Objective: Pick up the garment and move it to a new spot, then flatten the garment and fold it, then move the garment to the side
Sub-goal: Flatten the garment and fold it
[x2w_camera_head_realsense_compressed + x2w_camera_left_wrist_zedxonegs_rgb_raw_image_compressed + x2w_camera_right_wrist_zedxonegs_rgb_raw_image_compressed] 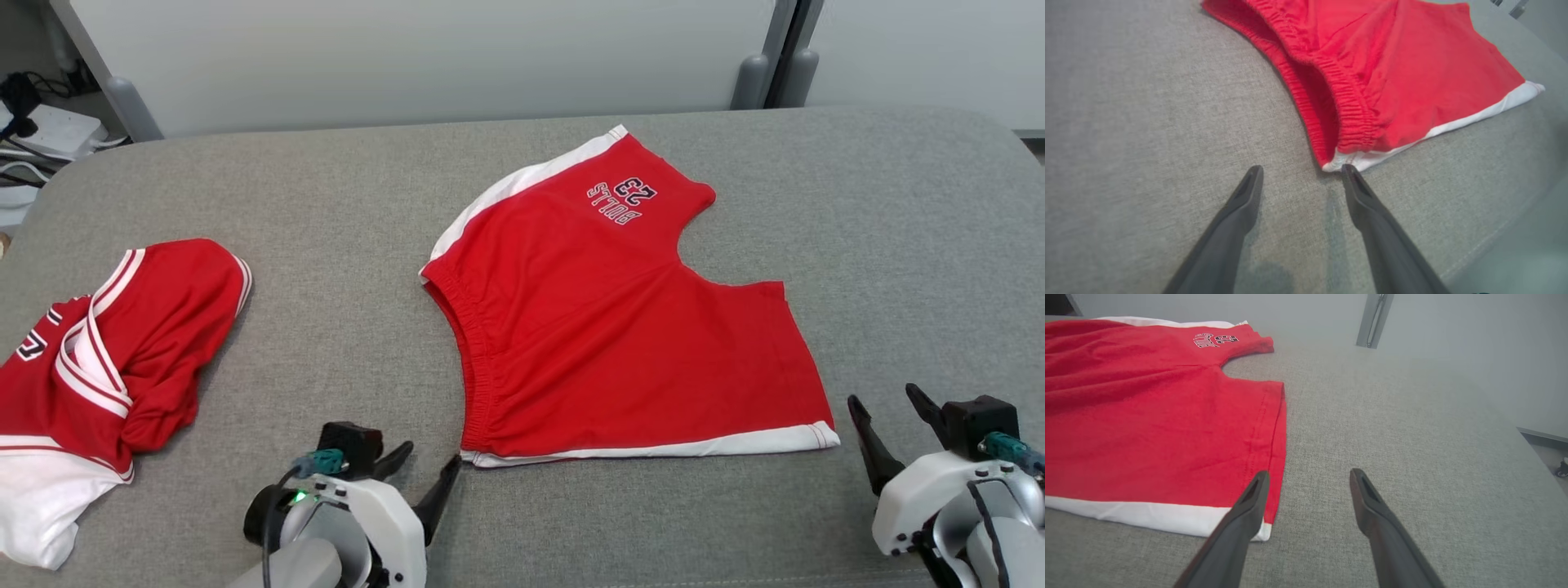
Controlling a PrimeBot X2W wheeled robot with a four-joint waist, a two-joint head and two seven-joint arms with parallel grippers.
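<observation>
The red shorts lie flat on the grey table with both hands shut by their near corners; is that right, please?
Not quite: both hands are open, not shut. The left wrist view shows the left hand spread wide beside the red shorts, and the right wrist view shows the right hand likewise.

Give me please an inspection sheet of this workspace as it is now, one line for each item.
Surface: grey fabric surface, smooth, with rounded far corners.
Job's things: red shorts with white side stripes, spread flat in the middle, print up on the far leg.
Clutter: crumpled red and white jersey at the robot's left.
Grippers: left gripper open, one fingertip at the shorts' near waistband corner; right gripper open, beside the near hem corner; neither holds anything.
Cables: dark cables and a white box beyond the far left corner.
Surroundings: pale panels and grey posts behind.
</observation>
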